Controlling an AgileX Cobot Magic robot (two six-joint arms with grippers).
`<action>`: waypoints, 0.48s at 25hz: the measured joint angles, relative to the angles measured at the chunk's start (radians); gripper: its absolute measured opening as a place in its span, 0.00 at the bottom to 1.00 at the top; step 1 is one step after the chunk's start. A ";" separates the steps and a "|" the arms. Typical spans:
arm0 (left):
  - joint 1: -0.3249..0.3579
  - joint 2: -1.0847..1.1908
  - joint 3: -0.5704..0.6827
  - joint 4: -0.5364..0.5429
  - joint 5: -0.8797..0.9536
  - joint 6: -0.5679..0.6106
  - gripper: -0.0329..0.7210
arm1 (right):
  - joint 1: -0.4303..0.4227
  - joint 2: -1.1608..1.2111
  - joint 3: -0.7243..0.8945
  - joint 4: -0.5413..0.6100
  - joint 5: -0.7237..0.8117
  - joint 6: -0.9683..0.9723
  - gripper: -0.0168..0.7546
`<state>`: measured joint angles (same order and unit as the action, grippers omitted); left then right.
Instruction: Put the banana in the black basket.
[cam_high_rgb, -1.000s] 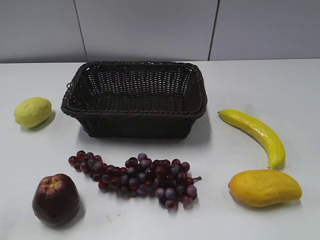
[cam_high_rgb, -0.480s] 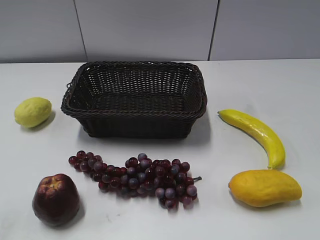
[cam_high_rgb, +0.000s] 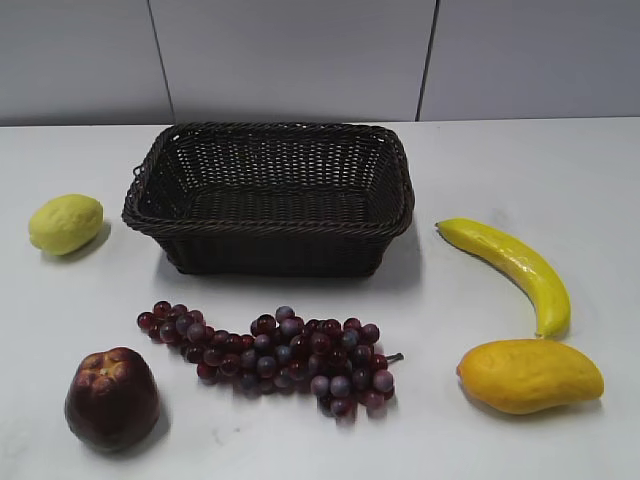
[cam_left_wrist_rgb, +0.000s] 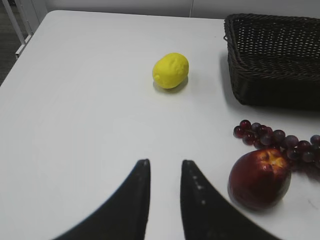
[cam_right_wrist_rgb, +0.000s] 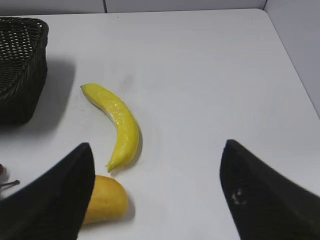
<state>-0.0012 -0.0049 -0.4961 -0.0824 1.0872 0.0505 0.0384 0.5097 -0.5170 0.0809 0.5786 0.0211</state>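
Note:
The banana (cam_high_rgb: 510, 262) lies on the white table to the right of the black basket (cam_high_rgb: 270, 228), apart from it. In the right wrist view the banana (cam_right_wrist_rgb: 120, 122) lies ahead and to the left of my right gripper (cam_right_wrist_rgb: 157, 144), which is wide open and empty above the table. The basket's corner (cam_right_wrist_rgb: 20, 75) shows at the far left of that view. My left gripper (cam_left_wrist_rgb: 162, 162) has its jaws drawn close with a narrow gap, holds nothing, and hovers over bare table left of the basket (cam_left_wrist_rgb: 270, 75). Neither gripper shows in the exterior view.
An orange-yellow mango (cam_high_rgb: 530, 375) lies just in front of the banana's tip and shows by my right gripper's left jaw (cam_right_wrist_rgb: 102, 200). A lemon (cam_high_rgb: 65, 223) sits left of the basket. Purple grapes (cam_high_rgb: 270, 355) and a dark red apple (cam_high_rgb: 112, 398) lie in front.

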 joint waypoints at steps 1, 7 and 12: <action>0.000 0.000 0.000 0.000 0.000 0.000 0.31 | 0.000 0.051 0.000 0.001 -0.032 0.000 0.82; 0.000 0.000 0.000 0.000 0.000 0.000 0.31 | 0.000 0.338 -0.033 0.004 -0.126 0.000 0.80; 0.000 0.000 0.000 0.000 0.000 0.000 0.31 | 0.000 0.594 -0.131 0.005 -0.078 -0.042 0.79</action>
<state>-0.0012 -0.0049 -0.4961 -0.0824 1.0872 0.0505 0.0384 1.1039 -0.6485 0.0862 0.5009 -0.0205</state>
